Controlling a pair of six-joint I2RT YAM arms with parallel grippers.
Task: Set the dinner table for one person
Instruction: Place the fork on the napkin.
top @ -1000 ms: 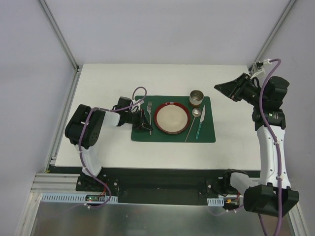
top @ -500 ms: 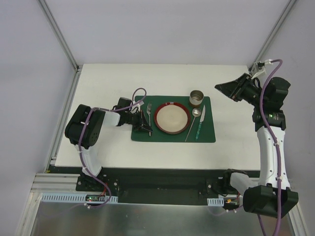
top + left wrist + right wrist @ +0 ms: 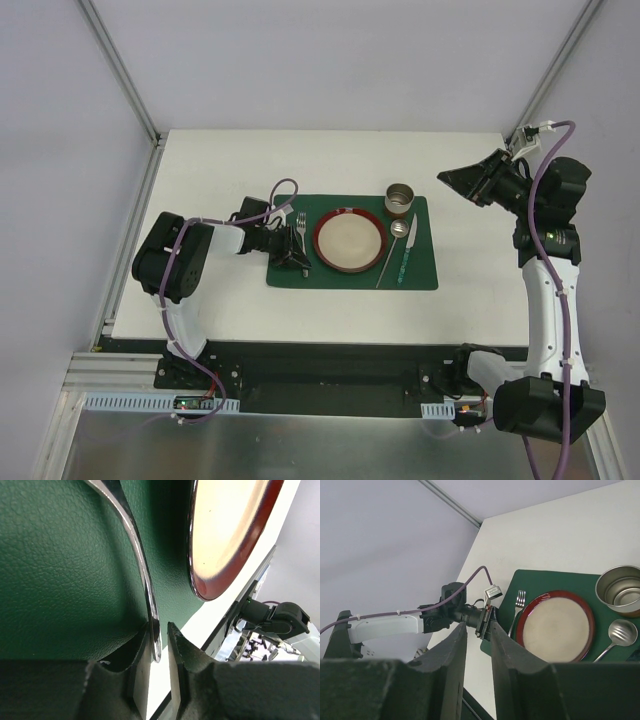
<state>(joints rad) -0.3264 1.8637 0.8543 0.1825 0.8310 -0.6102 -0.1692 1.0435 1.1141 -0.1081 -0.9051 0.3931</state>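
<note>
The left tool (image 3: 161, 632) stands narrowly apart around the handle end of the fork (image 3: 136, 550), one finger seemingly touching it; a crooked retreat could drag the fork askew or into the plate (image 3: 349, 241); the right tool (image 3: 477, 630) hangs well off, slightly open, holding nothing; the steel cup (image 3: 401, 199) looks empty, the plate bare; the bench (image 3: 220, 170) carries the green mat (image 3: 425, 275) at its middle.

Top edge cuts off fork (image 3: 141, 570) tines — plate (image 3: 225, 530) rim too.

The left gripper (image 3: 161, 631) has parted its fingers (image 3: 180, 656) slightly, loosening their clamp on the fork (image 3: 142, 575) handle.
</note>
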